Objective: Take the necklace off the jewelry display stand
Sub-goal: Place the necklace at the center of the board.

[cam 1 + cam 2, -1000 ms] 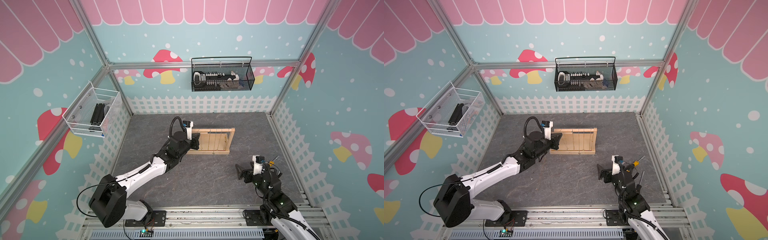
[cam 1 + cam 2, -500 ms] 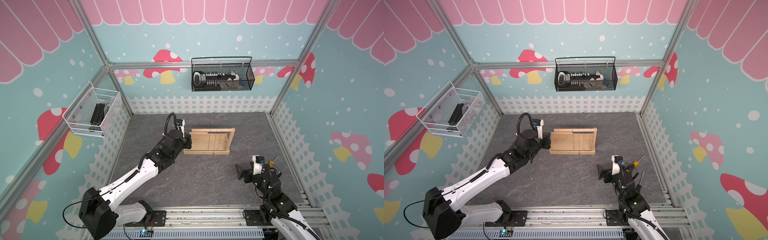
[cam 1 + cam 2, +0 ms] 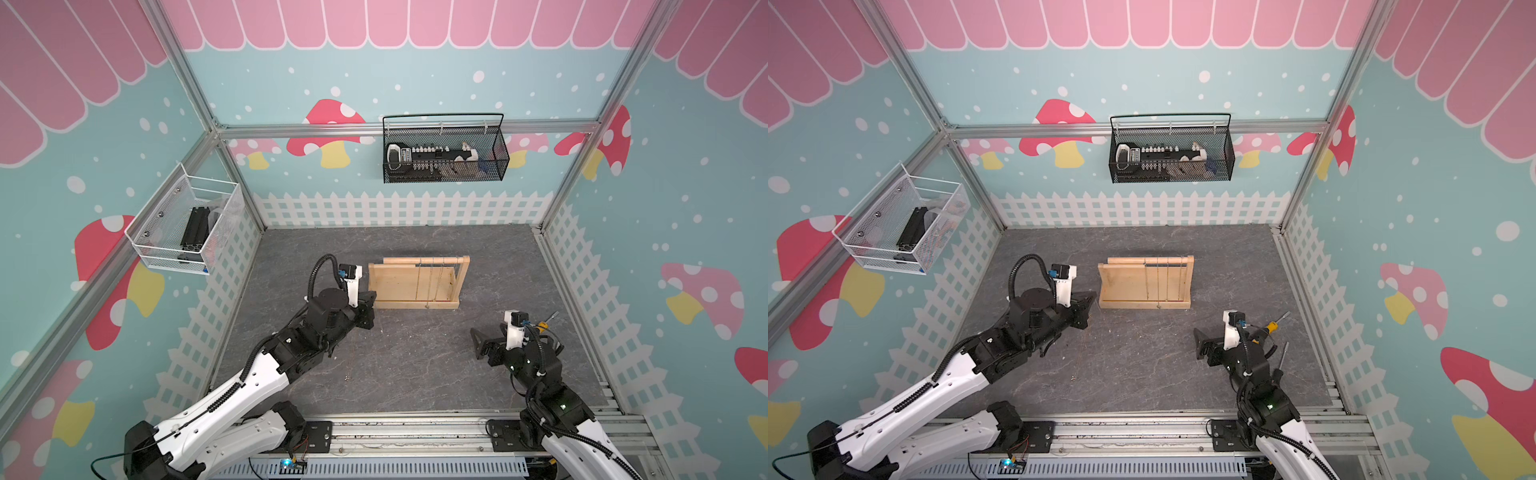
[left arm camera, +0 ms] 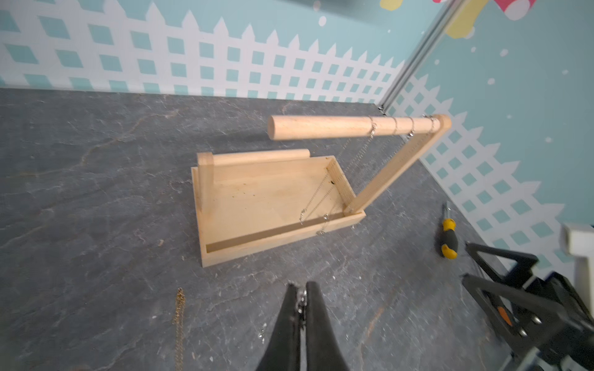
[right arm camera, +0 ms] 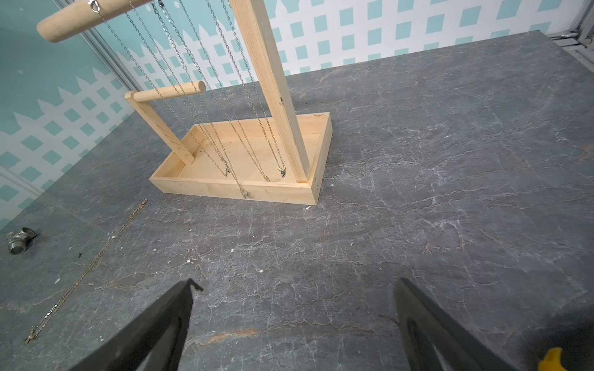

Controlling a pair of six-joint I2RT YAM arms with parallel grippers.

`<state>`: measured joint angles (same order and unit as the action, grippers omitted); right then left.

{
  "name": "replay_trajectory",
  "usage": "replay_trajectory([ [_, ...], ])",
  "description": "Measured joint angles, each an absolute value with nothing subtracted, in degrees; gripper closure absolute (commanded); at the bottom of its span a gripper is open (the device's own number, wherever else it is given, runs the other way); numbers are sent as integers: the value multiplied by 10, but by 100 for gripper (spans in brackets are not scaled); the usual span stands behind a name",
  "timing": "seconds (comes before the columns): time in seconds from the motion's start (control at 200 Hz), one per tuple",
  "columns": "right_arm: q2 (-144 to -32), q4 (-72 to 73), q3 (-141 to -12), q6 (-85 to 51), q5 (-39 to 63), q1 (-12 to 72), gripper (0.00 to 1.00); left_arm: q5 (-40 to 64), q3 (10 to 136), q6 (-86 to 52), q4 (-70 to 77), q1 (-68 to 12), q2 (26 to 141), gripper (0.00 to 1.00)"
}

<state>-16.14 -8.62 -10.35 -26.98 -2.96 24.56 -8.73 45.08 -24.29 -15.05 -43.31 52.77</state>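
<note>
Well, closest to the front rail, the right gripper [image 5: 294, 284] sits low over the grey mat [image 3: 415, 365], jaws spread wide and nothing between them. Just beside it, toward the right wall, a yellow-and-black screwdriver [image 3: 540, 326] lies on the mat. Over on the other side a thin gold chain [image 5: 93, 266] lies stretched out flat and loose, with a small metal fitting [image 5: 19, 241] near it.

A step further in comes the left gripper [image 4: 301, 287]. Its fingers are pressed together, and pinched between them is a silver necklace [image 4: 301, 303], of which only a few links show at the tips. That necklace is off the rack and in the grip. The left wrist view shows bare mat between the fingertips and the woodwork. In both top views the gripper points at the stand's left end, just beside it.

Behind it stands the jewelry display stand [image 3: 415, 305], pale wood, mid-mat. It has a shallow tray base, a tall post at its right end carrying the long dowel [image 4: 321, 127], and a short post at the other end with a shorter rod. Four chains [image 5: 283, 170] hang from the long dowel, bunched near the tall post, their lower ends down at the tray.

Farthest back, a white wire basket [image 3: 178, 249] hangs on the left wall and a black mesh basket [image 3: 444, 174] on the rear wall, each with dark items inside.
</note>
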Motion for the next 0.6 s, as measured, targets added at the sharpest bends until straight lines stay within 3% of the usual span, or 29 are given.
replay_trajectory([
  [0.26, -162, -86, -103, -265, -25, 246, 1, -90, 395, -280, -162, -520, 449, 97],
  [0.6, -168, -85, -103, -261, -9, 246, 1, -93, 351, -329, -199, -564, 370, 99],
])
